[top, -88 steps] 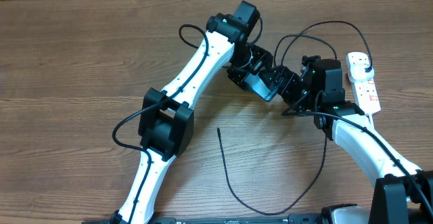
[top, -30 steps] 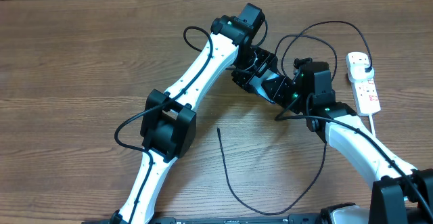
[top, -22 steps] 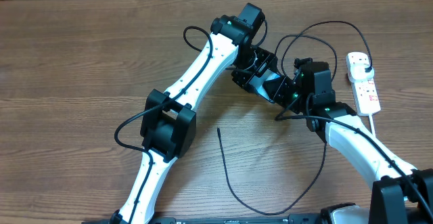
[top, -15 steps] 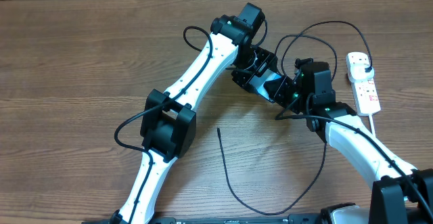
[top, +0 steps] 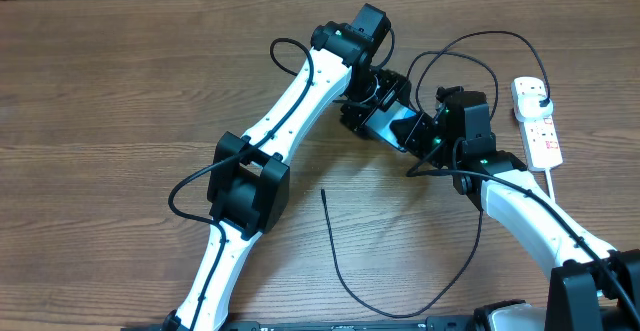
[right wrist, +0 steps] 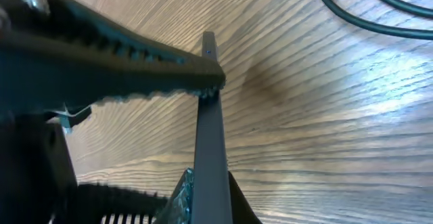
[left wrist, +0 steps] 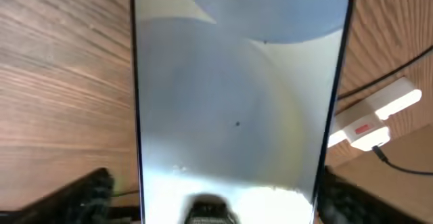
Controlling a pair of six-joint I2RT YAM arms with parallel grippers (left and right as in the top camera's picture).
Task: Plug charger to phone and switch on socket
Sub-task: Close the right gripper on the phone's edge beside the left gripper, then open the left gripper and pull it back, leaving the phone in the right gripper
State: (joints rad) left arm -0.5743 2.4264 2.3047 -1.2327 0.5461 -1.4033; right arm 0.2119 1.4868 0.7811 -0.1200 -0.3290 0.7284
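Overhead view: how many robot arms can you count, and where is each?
2. The left arm enters from the bottom edge and reaches up to mid-table; the right arm comes in from the bottom right corner. Both meet at the phone. None looks hidden.

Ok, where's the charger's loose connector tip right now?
Overhead view: the connector tip lies on the table near centre, just right of the left arm's elbow, below the phone.

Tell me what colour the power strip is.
The power strip is white with red markings, clearest in the overhead view.
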